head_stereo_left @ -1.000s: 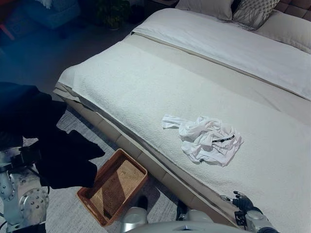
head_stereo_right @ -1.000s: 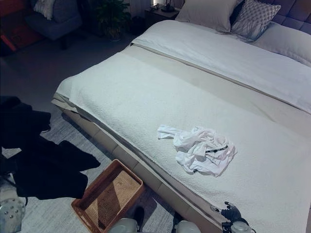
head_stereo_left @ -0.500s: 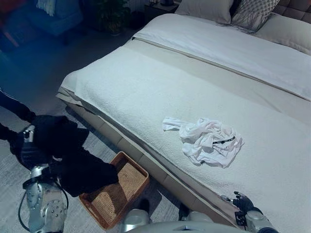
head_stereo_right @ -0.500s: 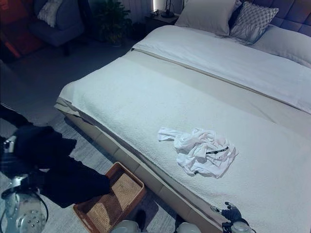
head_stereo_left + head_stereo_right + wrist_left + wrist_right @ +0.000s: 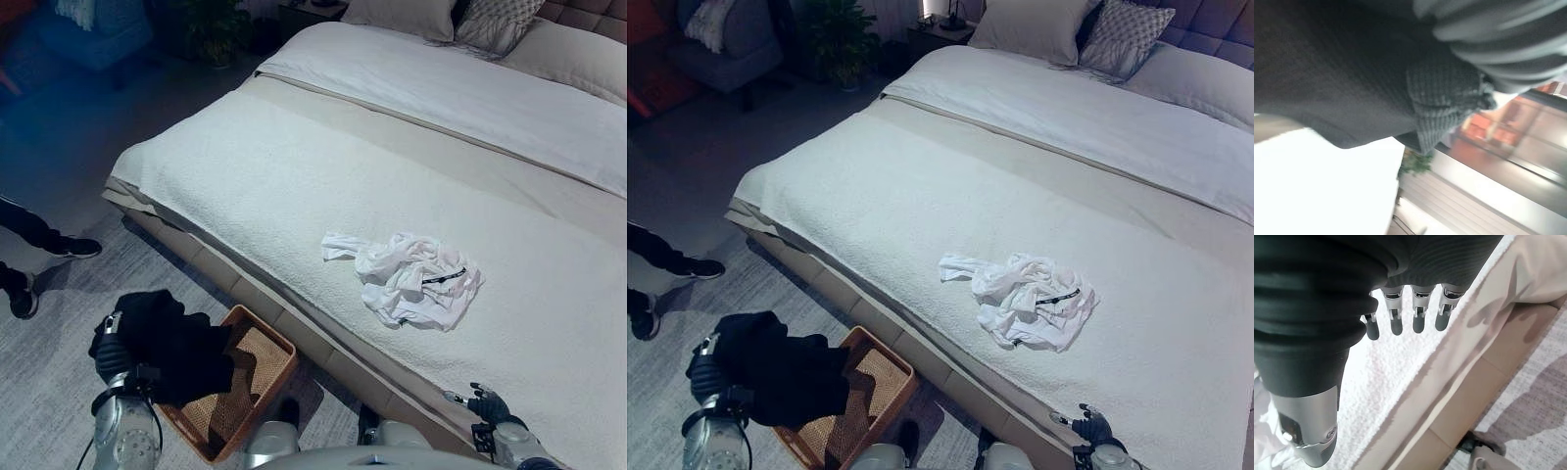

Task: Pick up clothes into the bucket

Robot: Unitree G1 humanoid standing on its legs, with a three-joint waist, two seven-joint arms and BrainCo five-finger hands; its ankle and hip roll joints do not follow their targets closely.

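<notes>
Black garment bunched over left hand, draped across left rim of wicker basket on the floor beside bed; left fingers hidden under cloth, closed on it. White garment crumpled near front edge of bed. Right hand at bed's front edge, fingers straight, holding nothing.

black garment, white clothes (brown woven basket)

Left robot hand low; right robot hand straight-fingered.
</notes>
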